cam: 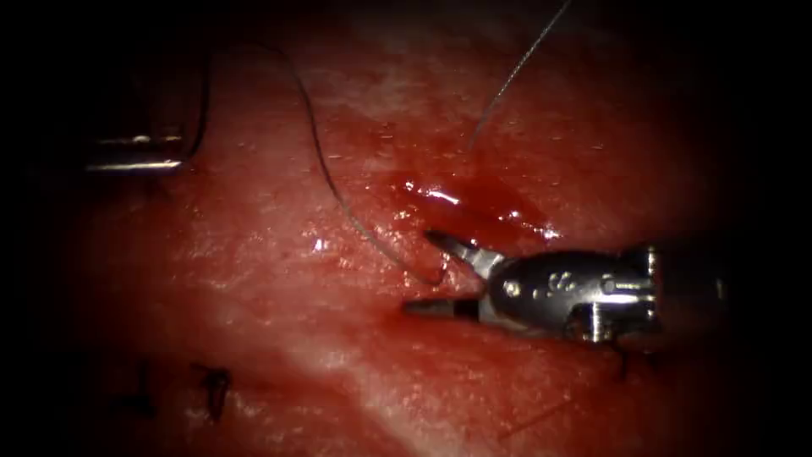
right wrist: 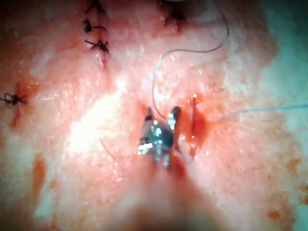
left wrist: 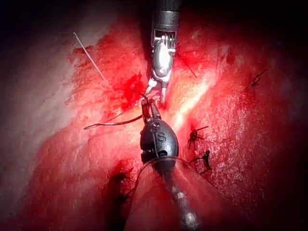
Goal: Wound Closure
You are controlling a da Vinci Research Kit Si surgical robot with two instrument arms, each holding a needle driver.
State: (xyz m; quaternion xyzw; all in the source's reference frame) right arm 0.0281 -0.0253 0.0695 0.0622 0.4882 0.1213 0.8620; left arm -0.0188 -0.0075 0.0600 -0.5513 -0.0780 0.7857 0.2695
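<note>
**Assistant:** Two things worry me. Your right tool (cam: 425,272) has its jaws spread wide and holds nothing, with the tips low over the tissue (cam: 279,338) just left of the cut (cam: 461,203). The thread (cam: 326,161) comes down in a slack curve on that same side and ends right between those jaws.

**Operator:** So what could go wrong?

**Assistant:** If you press the jaws together there, I judge you might crush or fray the thread, since it is a fine dark strand with little body. The steel tips are pointed, and the tissue looks soft, wet and glossy, so leaning on it could gouge the surface. The red fluid (cam: 507,211) pooled in the cut shines and hides the edges, so you could misjudge where the margin is.

**Operator:** And the needle?

**Assistant:** I take the dark, thin, curved sliver running out from your left tool (left wrist: 149,107) to be the needle (left wrist: 113,123). It lies over the tissue well toward its left edge, far from the cut. I cannot tell whether that tool is gripping it, or whether its point is in the tissue. If it is loose, a tug on the slack thread could drag it.

**Operator:** Anything else?

**Assistant:** A paler second strand (cam: 516,72) slants down from the far edge toward the cut and could tangle. The finished stitches (cam: 216,385) near the front edge are short, dark knots.
</note>
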